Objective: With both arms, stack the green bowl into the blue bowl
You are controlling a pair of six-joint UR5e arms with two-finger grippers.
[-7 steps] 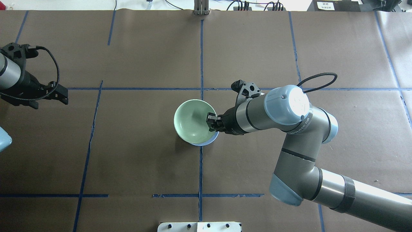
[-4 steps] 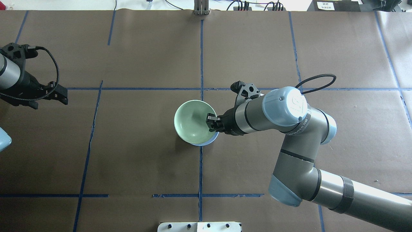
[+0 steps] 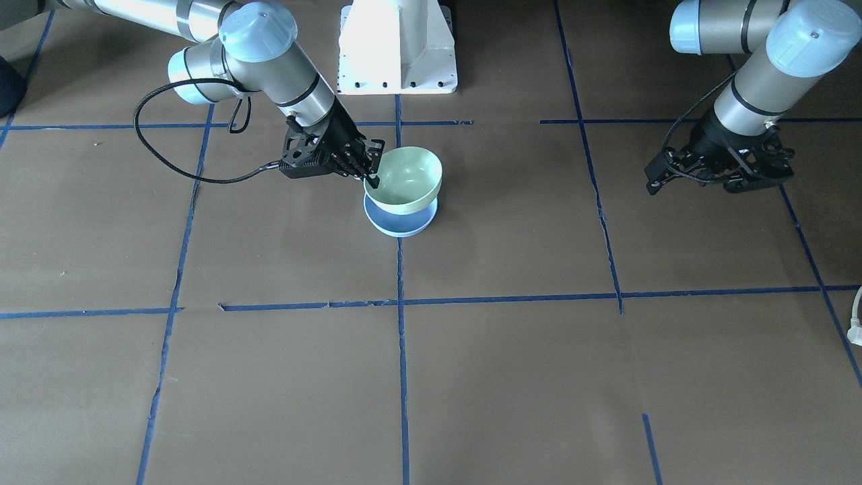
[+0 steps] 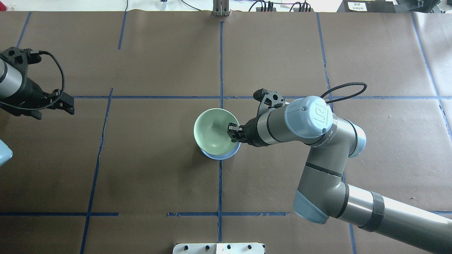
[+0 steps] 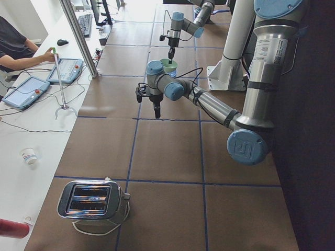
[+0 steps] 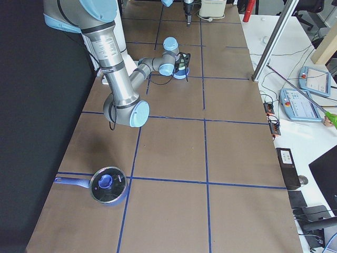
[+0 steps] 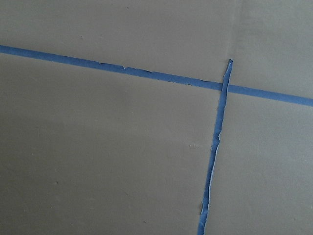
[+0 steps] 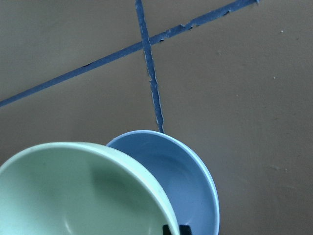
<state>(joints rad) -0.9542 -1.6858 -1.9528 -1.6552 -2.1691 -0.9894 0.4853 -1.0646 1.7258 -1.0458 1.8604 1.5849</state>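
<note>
one green bowl (image 3: pixel 407 178), one blue bowl (image 3: pixel 397 226)

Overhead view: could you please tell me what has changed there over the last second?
The right gripper, clamped on the rim of the green bowl, shifted that bowl slightly toward the robot's right, over the blue bowl. Nothing was released. The blue bowl and the left gripper stayed where they were.

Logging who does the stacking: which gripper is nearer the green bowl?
Right. The right gripper is clamped on the rim of the green bowl, holding it over the blue bowl. The left gripper hangs far off toward the robot's left, touching nothing.
</note>
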